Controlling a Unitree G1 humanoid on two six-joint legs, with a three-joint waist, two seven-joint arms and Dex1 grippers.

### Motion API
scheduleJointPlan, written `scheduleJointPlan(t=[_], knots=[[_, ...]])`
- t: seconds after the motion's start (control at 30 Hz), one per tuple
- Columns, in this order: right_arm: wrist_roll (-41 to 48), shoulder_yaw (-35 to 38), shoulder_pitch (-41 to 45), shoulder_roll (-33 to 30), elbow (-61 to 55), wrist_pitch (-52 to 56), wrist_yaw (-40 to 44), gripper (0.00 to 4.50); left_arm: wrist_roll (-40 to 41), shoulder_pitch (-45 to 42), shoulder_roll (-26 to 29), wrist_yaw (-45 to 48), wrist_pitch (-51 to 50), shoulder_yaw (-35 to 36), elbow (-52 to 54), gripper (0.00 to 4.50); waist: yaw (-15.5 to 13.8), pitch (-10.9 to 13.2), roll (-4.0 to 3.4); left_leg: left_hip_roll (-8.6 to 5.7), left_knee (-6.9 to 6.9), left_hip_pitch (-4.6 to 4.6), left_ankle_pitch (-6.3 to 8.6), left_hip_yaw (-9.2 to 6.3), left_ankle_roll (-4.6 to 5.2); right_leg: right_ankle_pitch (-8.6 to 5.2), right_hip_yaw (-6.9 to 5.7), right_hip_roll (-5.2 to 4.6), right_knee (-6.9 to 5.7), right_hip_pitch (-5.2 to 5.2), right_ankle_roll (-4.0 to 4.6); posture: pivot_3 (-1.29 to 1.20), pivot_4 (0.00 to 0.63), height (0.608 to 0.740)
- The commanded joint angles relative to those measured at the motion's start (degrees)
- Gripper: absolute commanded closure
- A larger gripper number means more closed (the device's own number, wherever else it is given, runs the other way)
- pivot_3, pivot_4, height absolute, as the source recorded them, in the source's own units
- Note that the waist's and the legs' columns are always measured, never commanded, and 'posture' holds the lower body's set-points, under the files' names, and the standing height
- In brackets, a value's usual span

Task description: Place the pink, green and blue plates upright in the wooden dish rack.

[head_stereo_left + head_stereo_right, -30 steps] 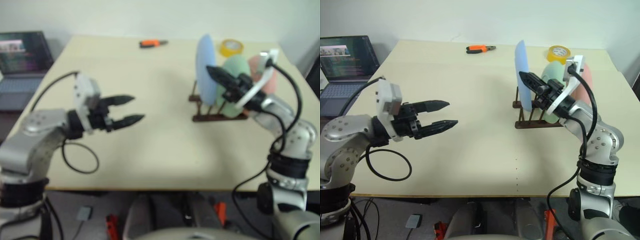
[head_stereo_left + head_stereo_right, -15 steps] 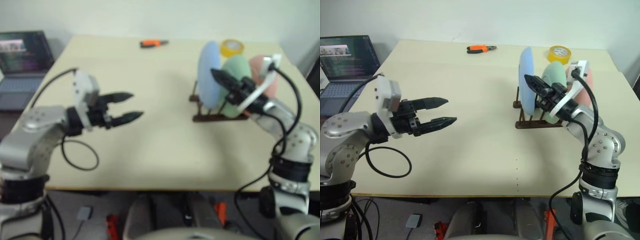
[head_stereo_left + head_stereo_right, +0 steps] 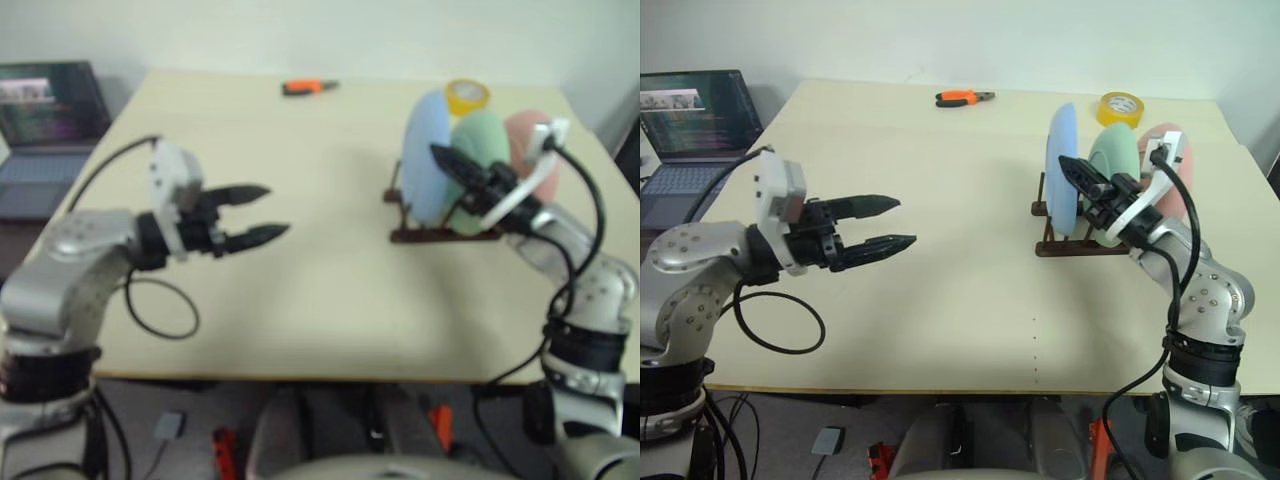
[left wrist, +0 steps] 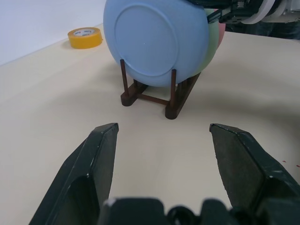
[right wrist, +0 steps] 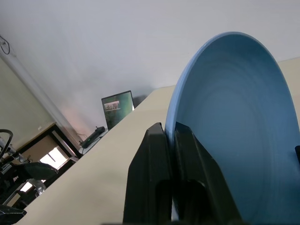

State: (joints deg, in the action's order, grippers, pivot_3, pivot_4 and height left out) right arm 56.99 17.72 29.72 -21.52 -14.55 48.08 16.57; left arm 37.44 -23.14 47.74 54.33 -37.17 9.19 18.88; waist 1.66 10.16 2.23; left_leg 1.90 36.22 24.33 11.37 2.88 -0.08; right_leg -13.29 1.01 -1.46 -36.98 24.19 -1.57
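my right tool (image 3: 1072,170) sits right of centre in the right eye view, its two fingers pinched on the rim of the blue plate (image 3: 1062,165), as the right wrist view shows with the rim running between them; my left tool (image 3: 890,222) hangs left of centre over bare bench (image 3: 940,150), fingers spread and grasping nothing.

the blue plate stands on edge at the left end of the wooden dish rack (image 3: 1070,245), right of centre in the frame; the green plate (image 3: 1115,155) stands just behind it toward the right, and the pink plate (image 3: 1170,185) beyond that, at the right edge of the group; in the left wrist view the blue plate's lower edge sits between two front pegs of the rack.

i judge these plates light, stiff and matte, so not very slippery, and unlikely to break if they tip; the thin rim is the only sensible place to hold one that stands like this, about halfway up, where my fingers are now; i expect a plate this light to rock in its slot when i let go.

the blue plate's flat faces point left and right across the frame, its underside toward my left tool; being round it has no long axis, but its plane stands close to upright, leaning a little; the rack's long axis runs left to right.
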Motion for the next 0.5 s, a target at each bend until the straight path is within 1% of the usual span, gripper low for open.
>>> scheduleJointPlan(t=[0.03, 0.23, 0.3, 0.4, 0.5], knots=[[-0.6, -0.1, -0.1, -0.4, -1.0, -1.3, 0.2, 3.48, -0.3, -1.1, 0.3, -0.2, 1.0, 0.6, 0.7, 1.04, 0.0, 0.0, 0.0, 0.0, 0.0, 0.0, 0.0, 0.0, 0.0, 0.0, 0.01, 0.0, 0.0, 0.0, 0.0, 0.0, 0.15, 0.74], [-2.3, -0.7, 0.2, -0.3, -0.5, -1.5, 0.0, 1.43, -0.4, -0.9, 0.4, -0.4, 0.8, 0.9, 0.8, 1.04, 0.0, 0.0, 0.0, 0.01, -0.01, 0.0, 0.0, 0.0, 0.0, 0.0, 0.0, 0.02, 0.0, 0.02, 0.0, 0.0, 0.15, 0.74], [-2.6, -0.7, 0.3, -0.4, -0.6, -1.7, 0.2, 0.81, -0.3, -0.8, 0.4, -0.4, 0.8, 1.0, 1.0, 1.04, 0.0, 0.0, 0.0, 0.01, -0.01, 0.0, 0.0, 0.0, 0.0, 0.0, 0.0, 0.02, 0.0, 0.01, 0.0, 0.0, 0.15, 0.74], [-3.0, -0.9, 0.3, -0.8, -0.9, -1.8, 0.7, 0.81, -0.3, -0.6, 0.4, -0.5, 0.8, 1.1, 1.0, 1.04, 0.0, 0.0, 0.0, 0.01, -0.01, 0.0, 0.0, 0.0, 0.0, 0.0, 0.0, 0.02, -0.01, 0.01, 0.0, 0.0, 0.15, 0.74], [-5.3, -2.3, 1.0, -1.5, -1.2, -1.7, 0.4, 0.81, -0.4, -0.7, 0.3, -0.5, 0.9, 1.0, 0.8, 1.04, 0.0, 0.0, 0.0, 0.01, -0.01, 0.0, 0.0, 0.0, 0.0, 0.0, 0.01, 0.02, -0.01, 0.01, 0.0, 0.0, 0.15, 0.74]])
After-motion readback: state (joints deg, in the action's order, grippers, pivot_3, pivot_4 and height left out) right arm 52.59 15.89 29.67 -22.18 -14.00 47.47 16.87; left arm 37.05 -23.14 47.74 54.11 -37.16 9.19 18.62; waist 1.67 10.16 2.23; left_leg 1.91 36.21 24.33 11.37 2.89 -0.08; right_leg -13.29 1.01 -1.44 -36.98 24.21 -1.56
